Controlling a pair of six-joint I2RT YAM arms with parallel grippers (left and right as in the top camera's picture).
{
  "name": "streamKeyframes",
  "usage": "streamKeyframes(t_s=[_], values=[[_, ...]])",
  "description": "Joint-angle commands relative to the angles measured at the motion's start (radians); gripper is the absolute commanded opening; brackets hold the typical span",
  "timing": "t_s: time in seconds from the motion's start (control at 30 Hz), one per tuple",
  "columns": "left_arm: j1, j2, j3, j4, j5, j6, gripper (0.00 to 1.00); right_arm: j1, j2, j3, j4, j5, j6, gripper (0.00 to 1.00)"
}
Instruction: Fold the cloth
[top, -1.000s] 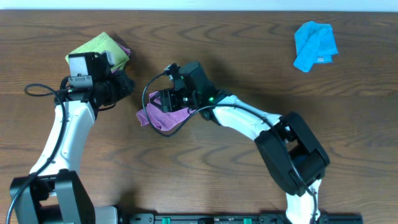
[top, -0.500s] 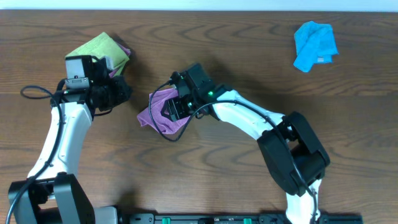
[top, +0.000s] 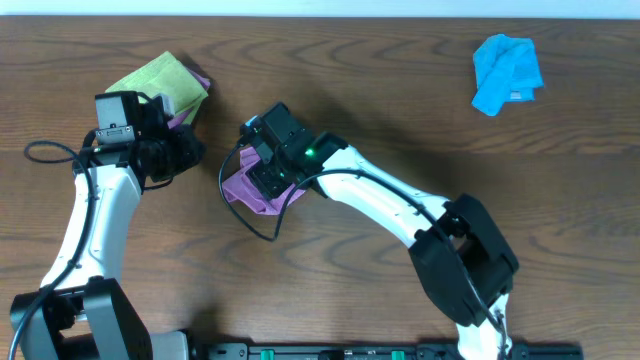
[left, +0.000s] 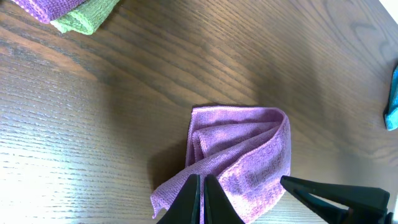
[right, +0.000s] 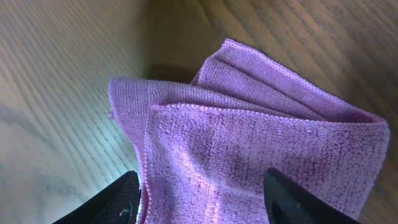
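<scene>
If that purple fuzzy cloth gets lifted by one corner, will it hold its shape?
Probably not: the purple microfibre cloth lies in soft, rounded folds, so it likely flops and unfolds. Its fuzzy pile probably grips rather than slips.

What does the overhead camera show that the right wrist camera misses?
Only overhead: the left arm, the right arm, a blue cloth and a lime-green cloth elsewhere on the wooden table. Only right wrist: the purple cloth close up, with its stacked layers and stitched hem. Both: the purple cloth lying bunched on the wooden table.
</scene>
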Motion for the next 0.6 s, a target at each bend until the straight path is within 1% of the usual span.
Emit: streamKeyframes(t_s=[0.0,0.2,0.3,0.5,0.57], values=[[0.008,-0.014,0.030,-0.006,0.003,0.029,0.06,0.044,-0.006,0.010,-0.006,0.066,-0.055,0.64],[0.026,-0.014,0.030,-0.006,0.002,0.029,0.06,0.095,0.024,0.009,-0.021,0.090,-0.079,0.64],[0.053,-0.014,0.030,-0.009,0.008,0.029,0.06,0.107,0.042,0.009,-0.036,0.137,-0.080,0.63],[0.118,-0.017,0.030,-0.026,0.041,0.033,0.06,0.108,0.089,0.009,-0.058,0.146,-0.094,0.63],[0.139,-0.018,0.030,-0.025,0.061,0.033,0.05,0.108,0.093,0.009,-0.055,0.160,-0.096,0.61]])
